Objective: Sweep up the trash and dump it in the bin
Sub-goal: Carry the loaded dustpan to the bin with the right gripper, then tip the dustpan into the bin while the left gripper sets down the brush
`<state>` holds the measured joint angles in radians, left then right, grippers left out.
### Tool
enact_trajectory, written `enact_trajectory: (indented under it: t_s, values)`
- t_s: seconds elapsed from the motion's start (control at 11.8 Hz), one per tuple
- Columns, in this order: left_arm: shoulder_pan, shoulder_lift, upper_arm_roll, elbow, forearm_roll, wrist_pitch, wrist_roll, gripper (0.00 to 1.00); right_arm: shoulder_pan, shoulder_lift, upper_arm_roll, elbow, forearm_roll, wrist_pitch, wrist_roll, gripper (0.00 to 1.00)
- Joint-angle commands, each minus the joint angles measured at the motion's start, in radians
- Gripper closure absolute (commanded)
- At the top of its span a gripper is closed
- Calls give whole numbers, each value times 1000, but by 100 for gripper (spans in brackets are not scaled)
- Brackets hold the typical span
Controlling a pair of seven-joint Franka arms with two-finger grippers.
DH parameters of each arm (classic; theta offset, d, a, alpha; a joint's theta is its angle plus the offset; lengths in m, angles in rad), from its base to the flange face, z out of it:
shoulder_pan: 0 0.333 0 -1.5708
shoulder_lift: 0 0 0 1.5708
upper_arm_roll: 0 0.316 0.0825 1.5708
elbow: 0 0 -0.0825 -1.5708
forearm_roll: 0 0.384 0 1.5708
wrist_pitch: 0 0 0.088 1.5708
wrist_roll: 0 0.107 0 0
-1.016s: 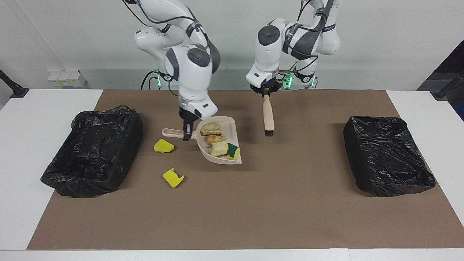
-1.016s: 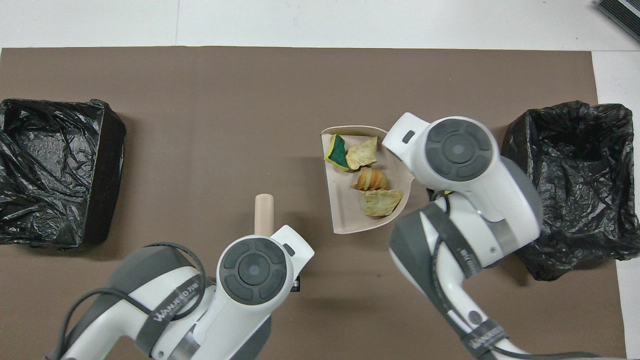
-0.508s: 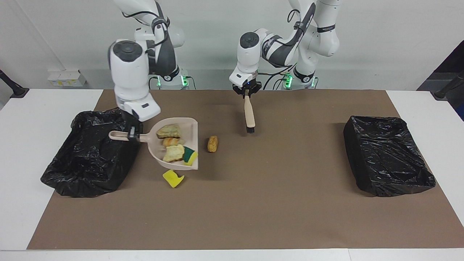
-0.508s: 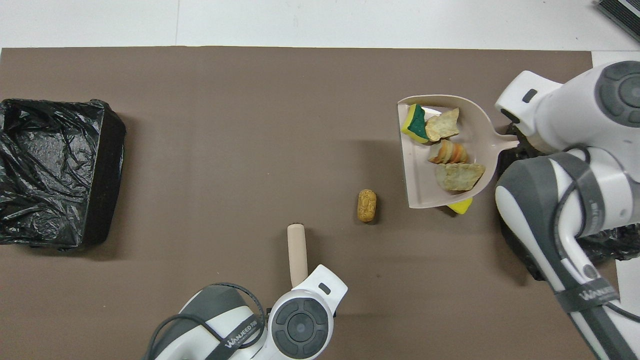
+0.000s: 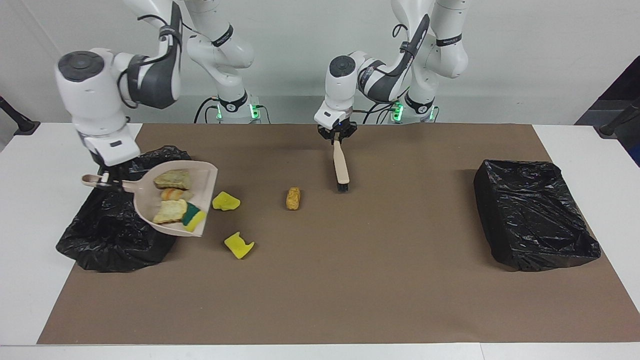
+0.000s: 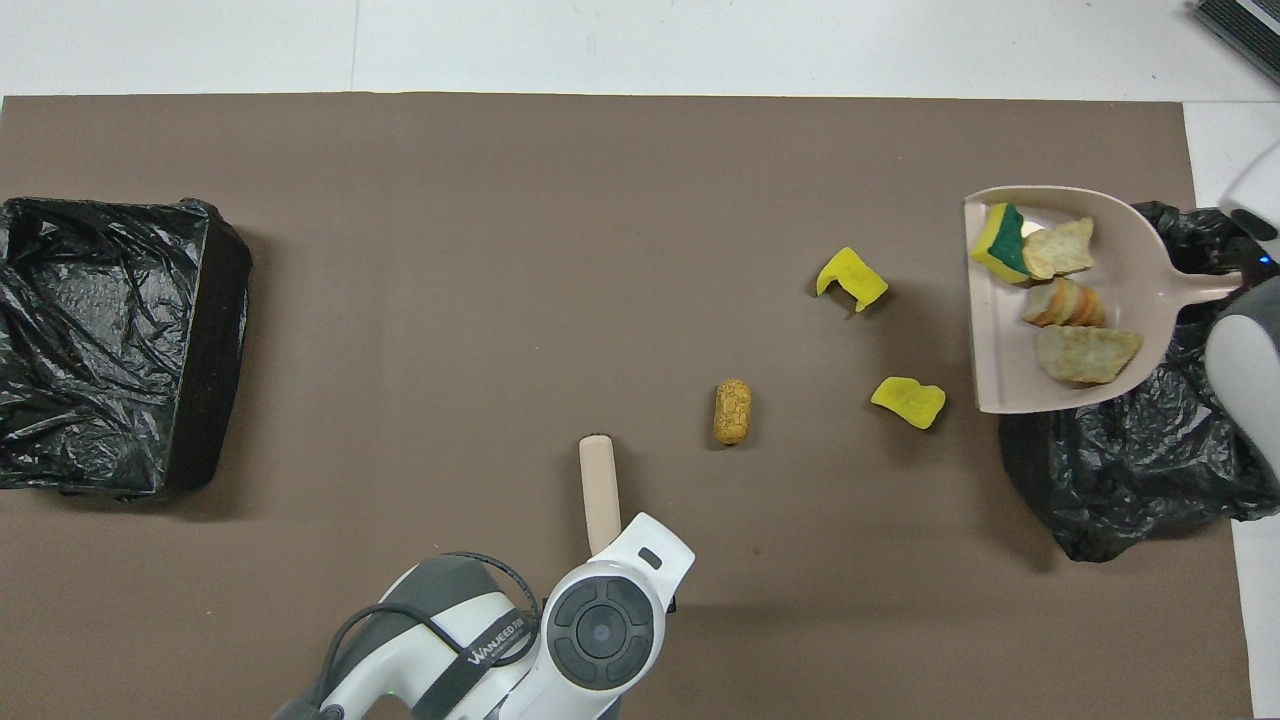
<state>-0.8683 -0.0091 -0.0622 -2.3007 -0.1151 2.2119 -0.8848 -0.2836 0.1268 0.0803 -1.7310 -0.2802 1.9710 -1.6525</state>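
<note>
Right hand [image 5: 106, 181], at the right arm's end of the surface [image 5: 30, 170], is clamped on the dustpan [image 5: 197, 176] handle and holds the pan raised over the bin [image 5: 100, 230] there; the pan's open edge overhangs the bin's rim toward the mat [image 5: 350, 280].

In the pan: two tan bread chunks, an orange-striped chunk between them, and a green-backed sponge [image 5: 192, 217] at the open edge.

Loose trash on the mat, beside the bin:
- yellow sponge [image 5: 226, 201], just beside the pan's open edge.
- yellow scrap [image 5: 239, 245], farther from the robots than that sponge.
- brown chunk [image 5: 293, 198], near mid-mat, well apart from the sponges.

Left hand [image 5: 338, 136] is over the mat's robot-side edge near the middle, fingers together on the brush [image 5: 341, 167] handle. The brush is held nearly level, its head pointing away from the robots, bristles down just above or on the mat; contact cannot be told. It is near the brown chunk, not touching.

Second bin [image 5: 535, 212] at the left arm's end, black-lined, well apart from everything else.
</note>
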Motion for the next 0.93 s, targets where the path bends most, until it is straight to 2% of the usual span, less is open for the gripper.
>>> enact_trajectory:
  t_s: [0.0,0.08,0.17,0.25,0.51,0.76,0.85]
  values:
    - [-8,27,2,-26,-9,40,-8,98,-100,2,13,8,-122,53,-84,100]
    - [0,64,2,-19,-9,75,3,83,-130,-4,13,1,-222,105,-89,100]
    - [2,67,5,-10,-9,72,7,36,-173,-9,13,-10,-270,147,-90,100]
    - [8,60,10,6,-11,54,6,0,-187,-16,9,-31,-339,199,-89,100]
    - [98,44,12,69,-6,-24,9,0,-227,-73,6,-129,-532,290,-24,100]
    - [176,5,13,119,18,-101,9,0,-221,-157,7,-250,-677,284,84,100]
    - [231,-14,15,136,40,-109,20,0,-207,-205,7,-319,-738,272,153,100]
